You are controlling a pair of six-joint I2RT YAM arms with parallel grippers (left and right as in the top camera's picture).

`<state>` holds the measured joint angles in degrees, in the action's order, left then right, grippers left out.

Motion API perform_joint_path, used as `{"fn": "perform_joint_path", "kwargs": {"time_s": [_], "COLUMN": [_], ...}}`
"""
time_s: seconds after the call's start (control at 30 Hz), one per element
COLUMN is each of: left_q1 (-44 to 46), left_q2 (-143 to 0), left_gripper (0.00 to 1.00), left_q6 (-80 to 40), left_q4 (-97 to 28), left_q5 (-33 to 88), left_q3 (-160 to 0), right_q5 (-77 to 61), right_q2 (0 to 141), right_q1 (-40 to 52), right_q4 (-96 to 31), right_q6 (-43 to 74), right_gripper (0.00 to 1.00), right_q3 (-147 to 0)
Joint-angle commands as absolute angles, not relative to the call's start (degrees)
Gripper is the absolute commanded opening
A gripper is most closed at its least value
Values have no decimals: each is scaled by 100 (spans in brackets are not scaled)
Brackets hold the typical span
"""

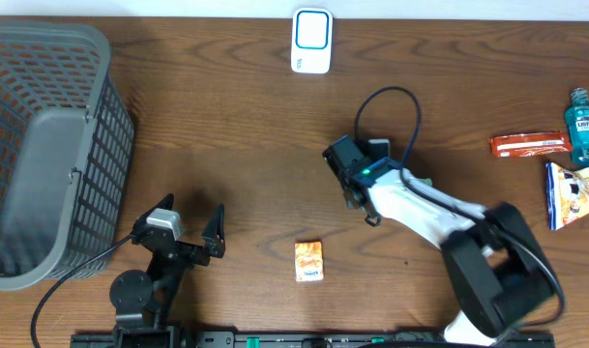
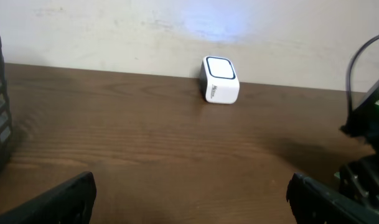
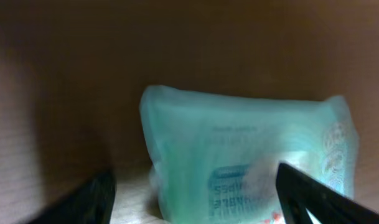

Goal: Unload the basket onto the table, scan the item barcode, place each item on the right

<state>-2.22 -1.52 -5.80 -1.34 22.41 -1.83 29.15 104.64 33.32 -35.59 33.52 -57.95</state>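
Right wrist view showed a soft pale-teal plastic wipes packet [image 3: 245, 155], blue-printed and blurred, lying right of the worktop's [image 1: 246, 126] centre between the spread right tool [image 3: 195, 179]. The left tool [image 1: 190, 215] stood spread, empty.

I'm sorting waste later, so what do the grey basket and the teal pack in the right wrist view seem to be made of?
Grey basket: likely moulded plastic, matte; uniform grey lattice walls. Teal pack: probably soft plastic film, slightly shiny; wrinkled, translucent-looking skin with printed lettering, though the view is blurred.
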Motion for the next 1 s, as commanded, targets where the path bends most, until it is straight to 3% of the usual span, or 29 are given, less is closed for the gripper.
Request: {"fn": "perform_joint_path", "kwargs": {"time_s": [0.0, 0.1, 0.17, 0.23, 0.37, 0.53, 0.67, 0.97], "left_q1": [-228, -228, -228, -228, -228, -228, -228, -228], "left_q2": [-137, -137, -137, -137, -137, -137, -137, -137], "left_gripper": [98, 98, 98, 98, 98, 98, 98, 98], "left_q6": [-587, -587, -587, -587, -587, -589, -589, -587], "left_q4": [-226, -224, -226, -226, -224, -224, -224, -224], "left_q5": [2335, 2338, 2338, 2338, 2338, 2338, 2335, 2335], "left_q3": [-23, -23, -23, -23, -23, -23, -23, -23], "right_q5": [2982, 2534, 2073, 1732, 961, -1227, -3096, -6488], "right_q2": [11000, 11225, 11330, 11360, 11255, 10339, 9727, 9677], "right_q1": [3336, 3336, 3336, 3330, 3262, 3002, 2582, 1619], "right_q4": [-3721, -4060, -4200, -4209, -4104, -4501, -4523, -4499], "right_q6": [3286, 3732, 3920, 3916, 3389, 1780, 1133, -475], "right_gripper": [71, 40, 12, 1, 1, 1, 1, 1], "right_q3": [-5739, -5736, -5736, -5736, -5835, -6816, -7011, -6851]}}
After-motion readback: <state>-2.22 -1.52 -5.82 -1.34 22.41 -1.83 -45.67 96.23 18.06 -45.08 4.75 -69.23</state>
